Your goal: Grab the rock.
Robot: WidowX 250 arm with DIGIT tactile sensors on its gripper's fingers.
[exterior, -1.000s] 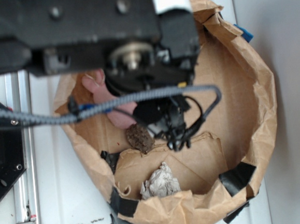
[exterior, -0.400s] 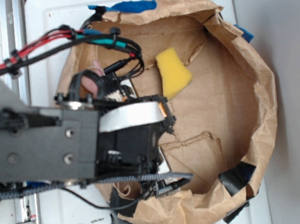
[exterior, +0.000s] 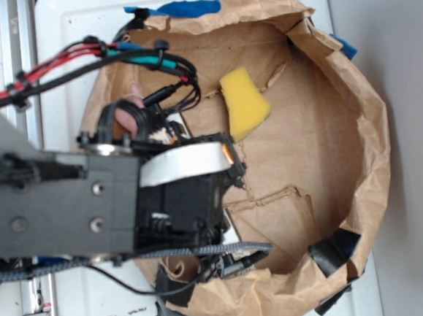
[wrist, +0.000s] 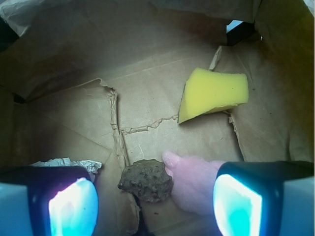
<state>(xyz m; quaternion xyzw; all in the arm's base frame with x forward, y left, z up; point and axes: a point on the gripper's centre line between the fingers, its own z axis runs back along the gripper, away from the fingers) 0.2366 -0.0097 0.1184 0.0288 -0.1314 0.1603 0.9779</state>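
In the wrist view the rock (wrist: 146, 180), a small dark brown jagged lump, lies on the brown paper floor low in the frame. It sits between the two fingers of my gripper (wrist: 155, 206), nearer the middle than either pad. The gripper is open and nothing touches the pads. A pink fuzzy object (wrist: 197, 183) rests against the rock's right side. In the exterior view my arm (exterior: 90, 204) covers the left part of the paper basin and hides the rock.
A yellow sponge (wrist: 212, 93) (exterior: 244, 103) lies farther in, to the right. A pale crumpled lump (wrist: 74, 163) peeks out behind the left finger. The rolled paper wall (exterior: 364, 139), patched with black tape (exterior: 334, 249), rings everything.
One second ago the arm crossed the top of the exterior view with the rock visible; it has since swung over the basin's left side, hiding the rock. No movement in the last half second.
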